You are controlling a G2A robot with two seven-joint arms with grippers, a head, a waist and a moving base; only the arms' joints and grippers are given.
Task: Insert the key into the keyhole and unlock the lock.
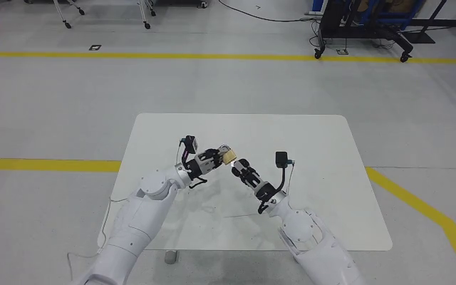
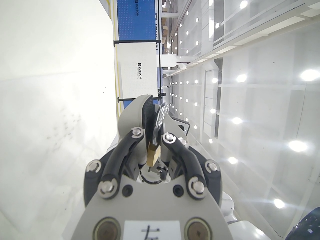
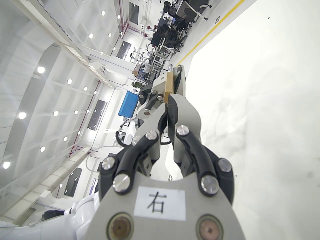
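1. The left gripper (image 2: 156, 112) was clenched on the lock (image 2: 153, 154). The brass body and the silver shackle (image 2: 161, 116) both lay between its fingers, with the shackle at the fingertip end.
2. The right gripper (image 3: 169, 103) had its fingers drawn together. Its tips sat right against the end of the brass body farthest from the shackle. The key itself was hidden between the pads, so it was probably pinched there, but the right wrist view did not show its blade.
3. The lock was held up off the table (image 1: 320, 142), between the two grippers where the arms met, over the middle of the table on the robot's side.
4. I judged the step in hand to be the turning of the key, already in the keyhole. The lock was presented end-on, the right gripper was lined up with the body's long axis, and contact was made at the keyhole end.
5. The next move called for letting go of the inserted key and gripping it afresh, without any sideways lean that could jam the blade.
6. After that, the right wrist would need to roll to turn the key. The left gripper would have to hold firm enough that the body did not twist with it, leaving the shackle free to spring.
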